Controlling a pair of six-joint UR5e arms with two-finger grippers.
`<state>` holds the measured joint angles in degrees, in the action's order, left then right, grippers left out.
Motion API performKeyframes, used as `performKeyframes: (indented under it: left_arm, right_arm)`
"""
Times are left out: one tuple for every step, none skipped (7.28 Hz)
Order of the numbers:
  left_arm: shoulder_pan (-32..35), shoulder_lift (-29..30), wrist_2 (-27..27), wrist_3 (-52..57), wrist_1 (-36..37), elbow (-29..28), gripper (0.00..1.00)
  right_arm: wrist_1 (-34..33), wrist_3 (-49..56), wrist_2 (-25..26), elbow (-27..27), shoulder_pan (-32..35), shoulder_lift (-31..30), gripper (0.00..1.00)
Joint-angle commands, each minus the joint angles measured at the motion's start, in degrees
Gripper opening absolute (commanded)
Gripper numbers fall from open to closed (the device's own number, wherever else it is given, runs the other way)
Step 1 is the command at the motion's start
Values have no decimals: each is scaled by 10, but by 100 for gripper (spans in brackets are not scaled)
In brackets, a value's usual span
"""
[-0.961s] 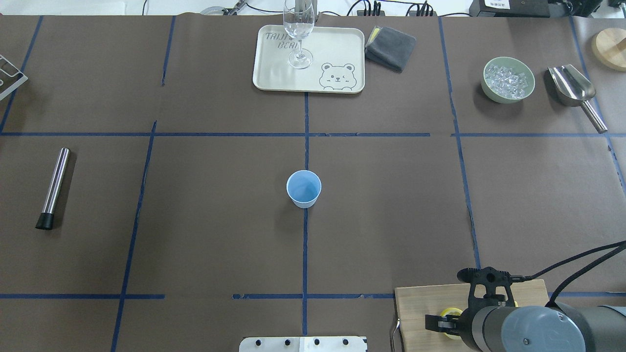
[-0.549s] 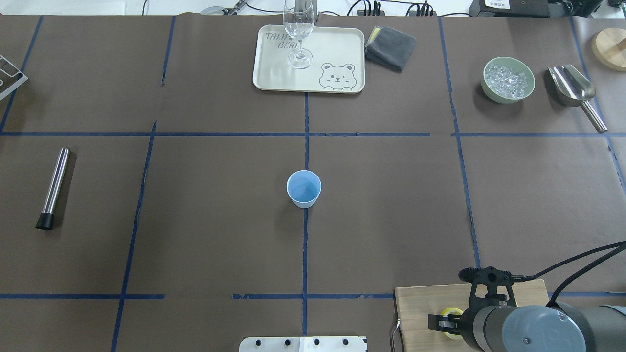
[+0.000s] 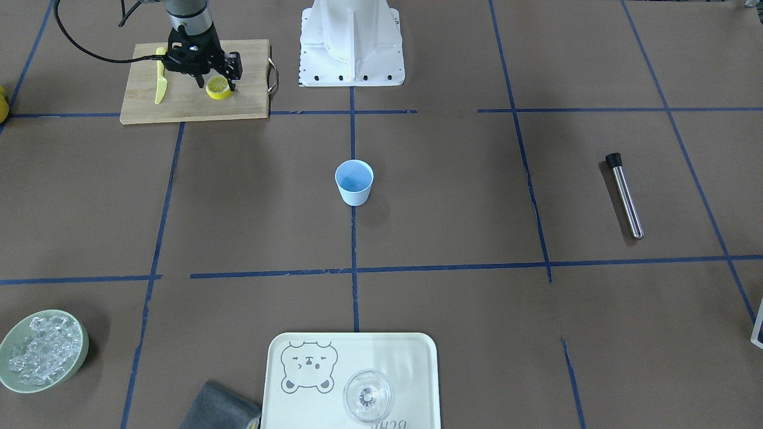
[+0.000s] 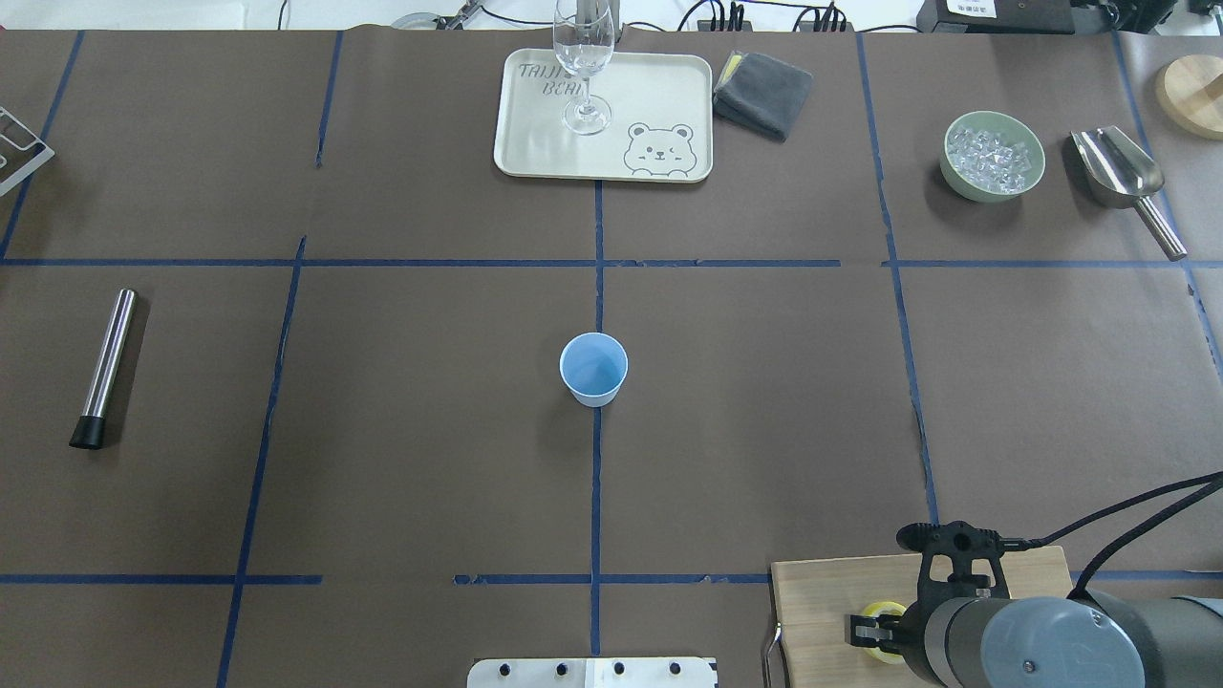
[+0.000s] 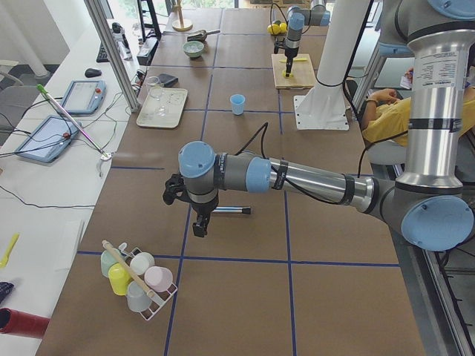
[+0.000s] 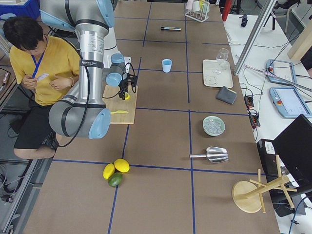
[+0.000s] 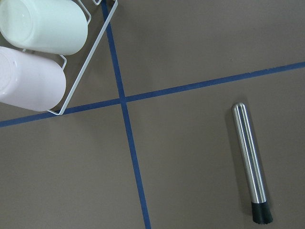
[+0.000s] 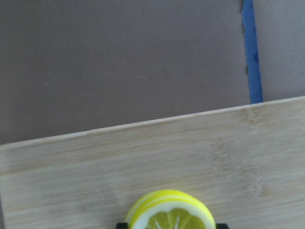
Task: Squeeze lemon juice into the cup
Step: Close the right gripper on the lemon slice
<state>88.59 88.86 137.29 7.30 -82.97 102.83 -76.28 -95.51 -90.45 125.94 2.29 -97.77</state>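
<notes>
Table work at this moment is a pick; the right gripper stands low over the wooden cutting board at the robot's near right corner, and the lemon lies on that board between its fingers. The wrist view shows a dark fingertip at each side of the rind, touching or all but touching; I cannot tell whether they are pinching it. The cup stands upright at the table's middle, well apart from the board.

To do this well, I judge the fingers should close on the rind's edges only firmly enough to lift, saving the hard squeeze for over the cup's mouth. A second rind line beneath suggests stacked slices, so the grip should take the top one alone; the slice looks thin and wet, and may slip or fold.

For room, the way from board to cup crosses bare brown paper and blue tape lines. The robot's white base sits just beside the board, with the board's metal handle on that side; the yellow knife lies on the board's far half, apart from the gripper. The left gripper hangs far off near a steel rod; whether its fingers are spread or together I cannot tell.
</notes>
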Motion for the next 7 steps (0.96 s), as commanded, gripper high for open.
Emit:
performKeyframes:
  left_arm:
    - [0,-1,0,0,0,1,100]
    - [1,0,0,0,0,2,100]
    - [1,-1,0,0,1,3,100]
    - [2,-1,0,0,1,4,100]
    - [2,-1,0,0,1,4,100]
    - [2,-1,0,0,1,4,100]
    - [2,-6,0,1,1,4,100]
  right_arm:
    - [0,0,0,3,3,0,54]
    - [0,0,0,4,9,0,49]
    - [0,0,-1,6,18,-1,49]
    - [0,0,-1,14,23,-1,49]
    - [0,0,0,19,24,-1,49]
    - [0,0,0,33,24,-11,50]
    - [-1,-1,0,51,24,-24,51]
